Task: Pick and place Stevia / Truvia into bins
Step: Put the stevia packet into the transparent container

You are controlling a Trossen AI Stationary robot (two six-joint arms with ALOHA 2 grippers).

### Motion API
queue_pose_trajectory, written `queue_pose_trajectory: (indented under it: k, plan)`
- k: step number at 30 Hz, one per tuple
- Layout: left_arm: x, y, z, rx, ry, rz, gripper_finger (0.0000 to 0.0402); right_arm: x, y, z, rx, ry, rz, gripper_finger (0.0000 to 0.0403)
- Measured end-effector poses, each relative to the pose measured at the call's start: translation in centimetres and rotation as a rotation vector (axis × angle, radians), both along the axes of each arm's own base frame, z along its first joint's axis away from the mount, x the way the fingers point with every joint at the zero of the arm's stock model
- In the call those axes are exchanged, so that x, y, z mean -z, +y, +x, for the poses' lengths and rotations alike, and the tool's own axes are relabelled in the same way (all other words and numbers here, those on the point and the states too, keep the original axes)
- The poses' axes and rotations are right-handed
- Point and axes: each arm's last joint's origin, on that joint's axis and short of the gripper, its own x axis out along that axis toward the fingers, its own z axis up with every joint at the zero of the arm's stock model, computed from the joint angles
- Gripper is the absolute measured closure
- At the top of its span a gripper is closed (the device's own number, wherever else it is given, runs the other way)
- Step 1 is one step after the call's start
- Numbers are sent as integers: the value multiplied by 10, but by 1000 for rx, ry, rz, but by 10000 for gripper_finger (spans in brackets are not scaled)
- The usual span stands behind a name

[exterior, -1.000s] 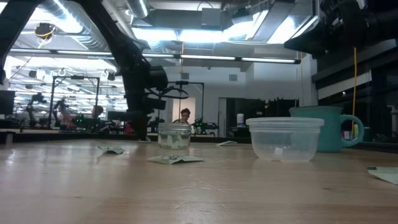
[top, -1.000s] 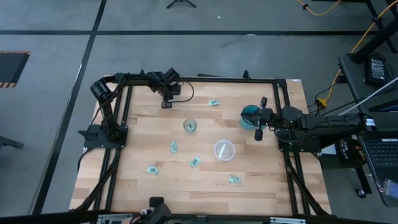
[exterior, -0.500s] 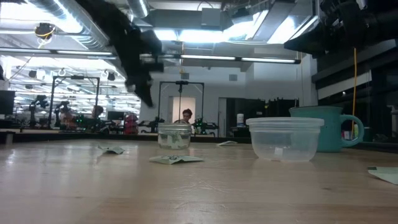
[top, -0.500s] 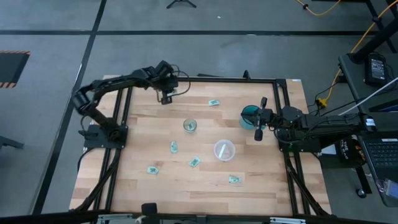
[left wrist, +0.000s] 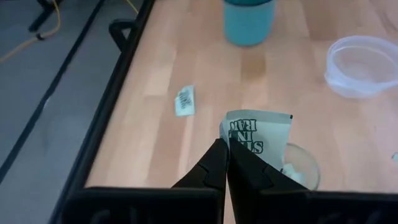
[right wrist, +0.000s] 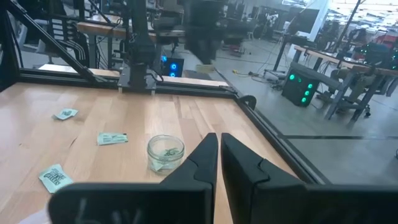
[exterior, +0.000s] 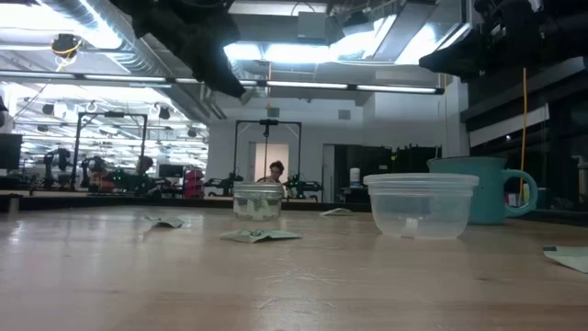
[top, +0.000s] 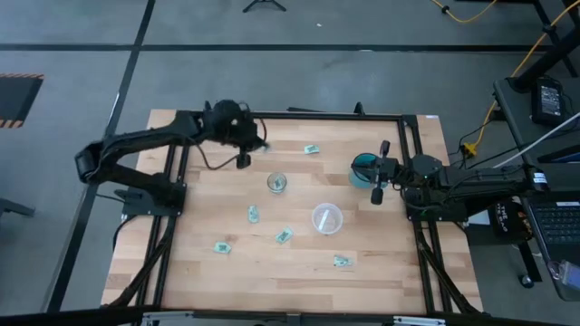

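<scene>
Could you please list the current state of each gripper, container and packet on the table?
left gripper: shut on a Stevia packet, raised above the table
right gripper: shut, holding nothing, waiting at the table's right side
glass jar: upright, a packet inside
plastic cup: upright, open; contents unclear
teal mug: upright
loose packets: lying flat on the table, not yet binned

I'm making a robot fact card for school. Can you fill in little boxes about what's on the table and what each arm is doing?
left gripper: shut on a green packet, raised near the table's far edge
right gripper: shut, empty, waiting beside the teal mug
glass jar: upright, packets inside
plastic cup: upright
loose packets: five on the wooden table
</scene>
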Motion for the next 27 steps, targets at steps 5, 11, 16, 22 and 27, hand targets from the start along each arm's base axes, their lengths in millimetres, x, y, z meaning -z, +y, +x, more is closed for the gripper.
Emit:
queue_pose_trajectory:
  k: [5, 11, 16, 22, 27]
  plan:
    - [17, -36, 11, 12, -96, 6, 400, 0, 0, 0, -1, 0, 2, 377]
    - [34, -77, 20, -127, -226, 69, 400, 0, 0, 0, -2, 0, 16, 377]
    - [39, -110, 25, -201, -319, 135, 400, 1, 0, 0, 0, -7, 56, 377]
    - [46, -133, 28, -149, -309, 140, 400, 4, 5, 4, -123, 4, 141, 377]
    - [52, -132, 32, -175, -297, 102, 400, 9, 12, 15, -217, 34, 161, 377]
